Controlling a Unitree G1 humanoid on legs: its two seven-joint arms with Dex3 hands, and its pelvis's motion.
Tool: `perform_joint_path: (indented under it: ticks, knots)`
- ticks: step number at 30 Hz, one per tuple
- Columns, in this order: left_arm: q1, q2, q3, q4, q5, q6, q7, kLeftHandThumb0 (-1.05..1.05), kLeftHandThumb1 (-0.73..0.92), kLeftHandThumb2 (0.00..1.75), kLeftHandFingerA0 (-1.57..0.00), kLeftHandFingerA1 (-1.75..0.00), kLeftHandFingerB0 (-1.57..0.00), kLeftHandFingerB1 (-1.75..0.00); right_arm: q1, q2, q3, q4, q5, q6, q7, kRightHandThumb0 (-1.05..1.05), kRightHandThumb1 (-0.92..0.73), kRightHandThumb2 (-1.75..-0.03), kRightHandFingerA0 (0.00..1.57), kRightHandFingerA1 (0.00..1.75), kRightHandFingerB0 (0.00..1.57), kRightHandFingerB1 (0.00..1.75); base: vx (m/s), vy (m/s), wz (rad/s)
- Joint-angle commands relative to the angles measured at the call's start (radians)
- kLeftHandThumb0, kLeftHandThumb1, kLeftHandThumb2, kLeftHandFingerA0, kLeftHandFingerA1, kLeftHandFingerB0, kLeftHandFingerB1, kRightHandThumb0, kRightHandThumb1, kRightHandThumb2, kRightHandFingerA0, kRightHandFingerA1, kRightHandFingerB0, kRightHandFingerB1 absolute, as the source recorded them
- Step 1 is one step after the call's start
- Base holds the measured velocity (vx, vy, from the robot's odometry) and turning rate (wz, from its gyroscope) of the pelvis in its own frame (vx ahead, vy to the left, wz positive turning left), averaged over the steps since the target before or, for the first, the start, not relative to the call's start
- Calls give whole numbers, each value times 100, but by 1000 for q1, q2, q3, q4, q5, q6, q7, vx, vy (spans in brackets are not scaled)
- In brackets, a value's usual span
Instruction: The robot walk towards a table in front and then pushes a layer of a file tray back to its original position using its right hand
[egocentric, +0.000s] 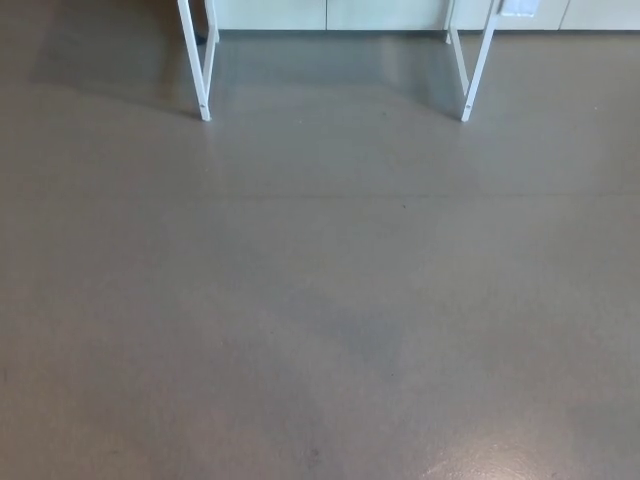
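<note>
Grey floor (320, 300) fills the head view; 2 white table legs at top, left leg (197, 70), right leg (474, 70), pale cabinet fronts (330, 12) behind; file tray out of frame, orientation unknown; neither hand visible, fingers can't tell

A smooth grey-brown floor (320, 300) fills nearly the whole head view, its surface lightly glossy and marked by a faint seam running across the upper half. At the top edge, two pairs of slim white metal legs come down to the floor: the left legs (200, 70) and the right legs (470, 75), standing well apart. Behind them run pale cabinet fronts (330, 14). A bright reflection (490, 462) shows on the floor at the lower right.
</note>
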Motion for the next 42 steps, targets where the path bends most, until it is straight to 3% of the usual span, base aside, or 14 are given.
perform_joint_path:
  ticks: [1, 17, 19, 20, 28, 29, 30, 32, 33, 34, 35, 38, 39, 42]
  knots:
    - [12, 9, -38, 8, -1, -61, -42, -5, 48, 89, -37, -58, -17, -48, 17, -2, -9, -17, 51, -53, 63, -27, -51, -63, 54, 45, 31, 38, 0, 0, 0]
    - [1, 4, -86, -11, -14, -67, -23, -2, 49, 90, -38, -58, -15, -48, -13, -13, -8, 8, 69, -55, 71, -30, -50, -64, 55, 46, 32, 39, 15, -10, 11]
    - [5, -2, -87, -10, -16, -86, -24, -2, 50, 90, -38, -59, -14, -48, -8, -10, -4, 7, 70, -60, 83, -22, -59, -57, 56, 40, 34, 33, 0, 0, 0]
    - [6, -3, -86, -8, -18, -94, -31, -3, 49, 90, -40, -60, -14, -48, -11, -10, -2, 15, 70, -61, 86, -29, -52, -64, 53, 45, 31, 38, 52, 88, -3]
    - [6, -10, -114, 18, 11, -138, -11, -3, 47, 89, -45, -62, -17, -49, -13, -12, 23, 40, 59, -81, 94, -22, -60, -58, 55, 40, 30, 33, 114, 376, -14]
    - [8, -12, -118, 19, 12, -143, -12, -3, 47, 89, -45, -63, -17, -49, -15, -15, 23, 50, 63, -85, 109, -17, -43, -88, 44, 60, 16, 48, 218, 157, 3]
    - [10, -14, -124, 19, 13, -148, -10, -4, 64, 58, -55, -49, -29, -36, -18, -17, 21, 60, 68, -85, 119, -17, -42, -87, 39, 58, 14, 48, 198, 113, -2]
    - [16, -18, -139, 13, 20, -164, -9, -4, 64, 58, -54, -49, -28, -35, -22, -15, 19, 73, 73, -85, 126, -16, -44, -88, 40, 59, 13, 47, 214, 40, 5]
    - [17, -21, -143, 14, 19, -166, -13, -3, 46, 89, -46, -63, -16, -49, -18, -16, 34, 70, 57, -94, 121, -18, -44, -88, 39, 58, 15, 48, 220, -18, 4]
    - [16, -24, -147, 17, 17, -167, -14, -2, 46, 89, -46, -63, -16, -49, -16, -18, 39, 70, 54, -97, 126, -17, -44, -88, 38, 58, 15, 48, 188, -47, 15]
    - [16, -24, -150, 20, 18, -169, -11, -2, 63, 58, -54, -48, -28, -35, -16, -17, 39, 70, 56, -96, 125, -17, -43, -88, 39, 58, 14, 48, 205, -83, 12]
    - [22, -23, -168, 24, 28, -189, -8, -2, 62, 57, -54, -48, -29, -36, -16, -20, 53, 73, 44, -101, 105, -18, -44, -88, 41, 59, 15, 48, 219, -149, 13]
    - [23, -22, -173, 27, 30, -195, -6, -1, 44, 87, -46, -63, -18, -50, -17, -20, 55, 75, 44, -100, 101, -22, -59, -57, 51, 39, 29, 33, 178, -200, 16]
    - [35, -26, -184, 10, 29, -197, -3, -1, 45, 88, -44, -62, -18, -49, -12, -18, 59, 68, 50, -100, 103, -21, -60, -58, 50, 39, 30, 33, 290, -319, 33]
